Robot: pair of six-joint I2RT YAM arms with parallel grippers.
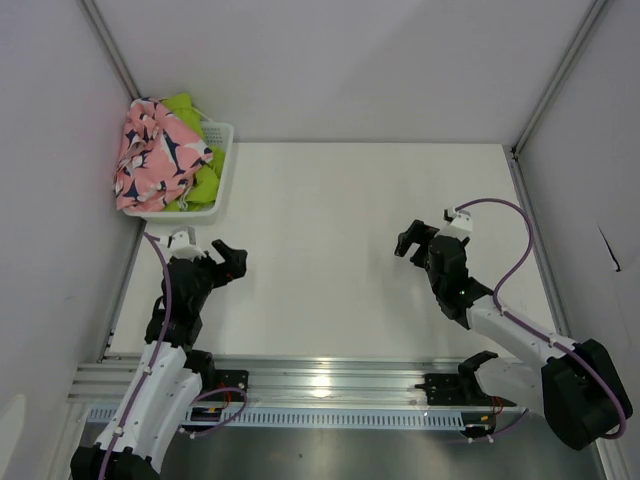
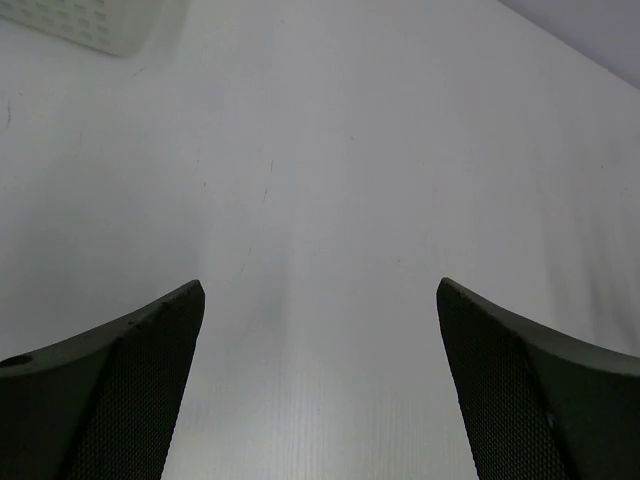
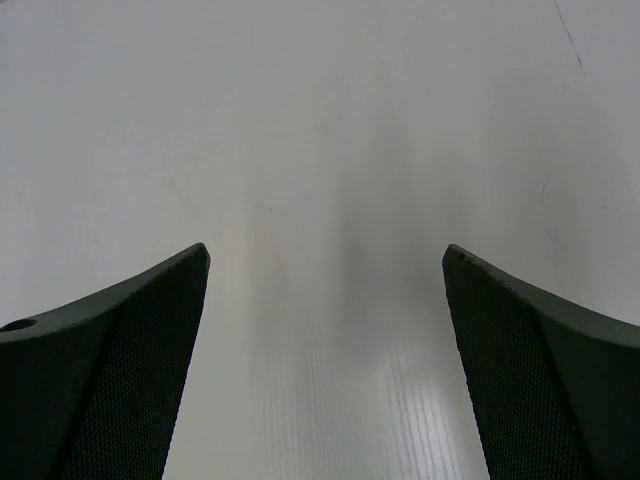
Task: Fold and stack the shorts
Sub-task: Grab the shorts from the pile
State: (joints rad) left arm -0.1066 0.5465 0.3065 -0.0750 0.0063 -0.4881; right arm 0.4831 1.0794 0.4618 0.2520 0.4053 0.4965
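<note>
Two pairs in play, and both sit bundled in the one white basket (image 1: 224, 140) at the far left corner. The pink shorts (image 1: 148, 158) are heaped on top, the green shorts (image 1: 203, 182) crumpled under and beside them. Out on the white table (image 1: 330, 200), two arms hover. The left gripper (image 1: 228, 258) is near the basket, jaws wide apart, gripping nothing. The right gripper (image 1: 413, 238) is well apart from it, also spread and empty.
</note>
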